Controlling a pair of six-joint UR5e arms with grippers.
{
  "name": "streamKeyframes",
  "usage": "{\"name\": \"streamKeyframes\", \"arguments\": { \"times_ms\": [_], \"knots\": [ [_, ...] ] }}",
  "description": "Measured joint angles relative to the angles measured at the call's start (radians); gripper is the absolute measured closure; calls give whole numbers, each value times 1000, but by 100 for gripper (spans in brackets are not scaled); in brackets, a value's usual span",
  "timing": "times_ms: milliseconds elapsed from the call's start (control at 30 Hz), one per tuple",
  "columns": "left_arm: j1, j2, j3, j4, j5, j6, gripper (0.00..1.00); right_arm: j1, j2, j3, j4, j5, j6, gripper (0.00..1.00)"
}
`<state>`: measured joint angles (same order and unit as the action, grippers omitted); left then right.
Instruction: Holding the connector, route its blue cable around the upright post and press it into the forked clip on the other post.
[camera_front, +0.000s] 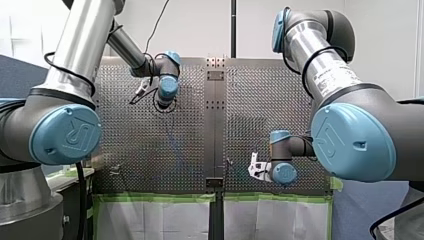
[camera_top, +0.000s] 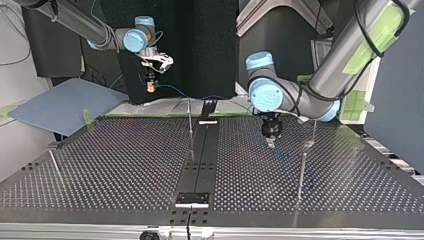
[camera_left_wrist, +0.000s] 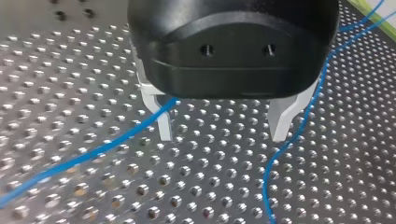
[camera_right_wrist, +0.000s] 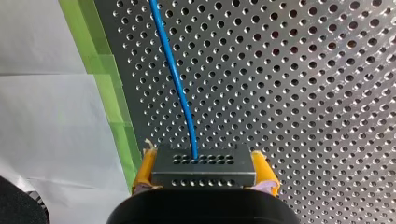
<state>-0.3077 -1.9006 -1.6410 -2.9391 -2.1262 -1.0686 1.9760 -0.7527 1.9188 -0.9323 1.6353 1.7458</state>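
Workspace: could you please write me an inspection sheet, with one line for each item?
Surface: perforated table, bare metal.
Job's things: connector in my right pincer; upright posts standing; forked clip not made out.
Clutter: nothing seen.
Pincers: right shut on connector, raised; my left pincer open, empty, low over the holes.
Cables: blue cable leaves connector and runs loose past the left fingers.
Surroundings: green tape, white paper, grey board beside table.

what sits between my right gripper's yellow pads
The grey perforated connector, clamped between the pads, with the blue cable leaving its front; the right wrist view shows it.
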Motion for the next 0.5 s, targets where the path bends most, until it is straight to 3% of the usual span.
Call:
{"name": "streamKeyframes", "arguments": {
  "times_ms": [267, 500],
  "knots": [
    [3, -43, 0, 27, -10, 13, 2, 4, 0, 0, -1, 0, 0, 100],
    [-20, -89, 0, 44, -38, 29, 2, 7, 0, 0, -6, 0, 1, 100]
  ]
}}
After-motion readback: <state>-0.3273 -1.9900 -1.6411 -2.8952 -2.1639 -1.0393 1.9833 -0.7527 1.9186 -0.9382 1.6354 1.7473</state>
